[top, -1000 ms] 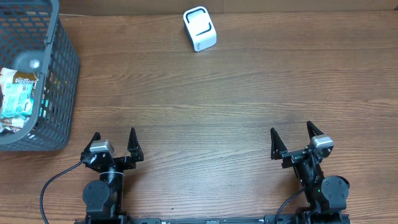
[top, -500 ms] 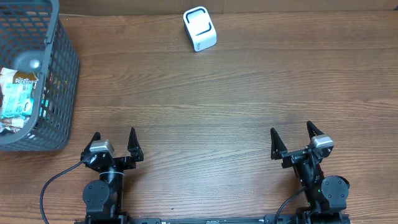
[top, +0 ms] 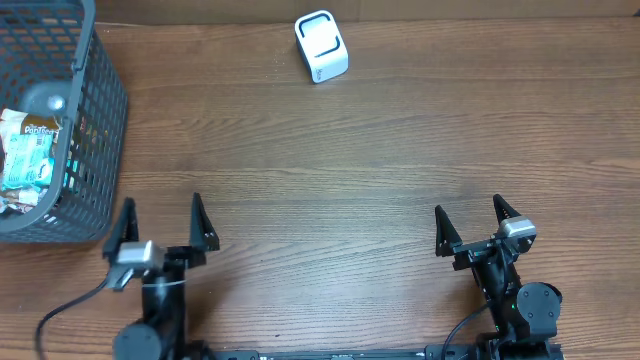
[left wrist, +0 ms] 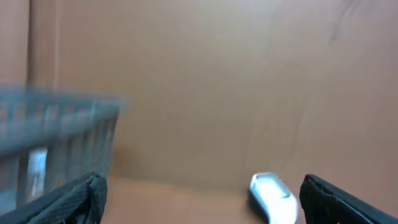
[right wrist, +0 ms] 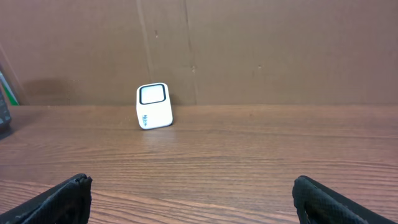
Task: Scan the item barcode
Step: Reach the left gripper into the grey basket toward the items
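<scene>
A white barcode scanner [top: 321, 46] stands at the back middle of the wooden table; it shows small in the right wrist view [right wrist: 153, 106] and blurred in the left wrist view [left wrist: 272, 197]. Packaged items [top: 28, 148] lie inside a grey mesh basket [top: 92, 120] at the far left. My left gripper [top: 160, 222] is open near the front left edge, nothing between its fingers. My right gripper [top: 471, 222] stands open at the front right, also holding nothing. Both are far from the scanner and the items.
The basket's wall [left wrist: 62, 143] shows blurred at the left of the left wrist view. A brown cardboard wall [right wrist: 261, 43] runs behind the table's far edge. Bare wood [top: 330, 170] lies between the grippers and the scanner.
The left arm has shifted to the left and risen, its fingers now spread wider in the overhead view. The right arm, scanner and basket have not moved.
</scene>
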Controlling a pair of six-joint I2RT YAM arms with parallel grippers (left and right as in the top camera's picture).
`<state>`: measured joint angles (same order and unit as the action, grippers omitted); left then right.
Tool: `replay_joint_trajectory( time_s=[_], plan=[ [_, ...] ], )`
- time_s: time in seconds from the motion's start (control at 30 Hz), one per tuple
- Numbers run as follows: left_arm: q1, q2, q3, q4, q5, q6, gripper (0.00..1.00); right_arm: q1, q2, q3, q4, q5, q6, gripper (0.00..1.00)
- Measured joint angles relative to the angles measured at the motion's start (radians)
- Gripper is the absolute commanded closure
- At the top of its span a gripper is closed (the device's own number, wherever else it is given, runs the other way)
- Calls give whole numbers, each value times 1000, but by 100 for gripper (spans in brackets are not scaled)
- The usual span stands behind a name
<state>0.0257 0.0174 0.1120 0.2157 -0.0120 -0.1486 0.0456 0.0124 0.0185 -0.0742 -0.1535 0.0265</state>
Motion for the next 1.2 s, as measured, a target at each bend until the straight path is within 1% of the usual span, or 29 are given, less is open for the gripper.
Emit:
replay_joint_trajectory(
  time_s=[0.1,0.2,0.27,0.33,0.5,0.63,0.73,0.87,1.0,1.1,1.2],
  plan=[
    [0,3,170,5,41,10,0,0,0,0,0,0,0,0],
    [0,19,375,10,79,47,0,0,0,0,0,0,0,0],
    [0,53,512,-14,97,76,0,0,0,0,0,0,0,0],
    [0,103,638,-70,107,106,0,0,0,0,0,0,0,0],
    [0,321,981,-298,120,174,0,0,0,0,0,0,0,0],
    [0,549,1283,-550,124,193,0,0,0,0,0,0,0,0],
    [0,744,1535,-779,126,205,0,0,0,0,0,0,0,0],
    [0,998,1848,-1029,128,219,0,0,0,0,-1,0,0,0],
    [0,1228,2103,-1227,122,242,0,0,0,0,0,0,0,0],
    [0,1366,2225,-1325,101,255,0,0,0,0,0,0,0,0],
    [3,1465,2271,-1359,82,259,0,0,0,0,0,0,0,0]
  ],
)
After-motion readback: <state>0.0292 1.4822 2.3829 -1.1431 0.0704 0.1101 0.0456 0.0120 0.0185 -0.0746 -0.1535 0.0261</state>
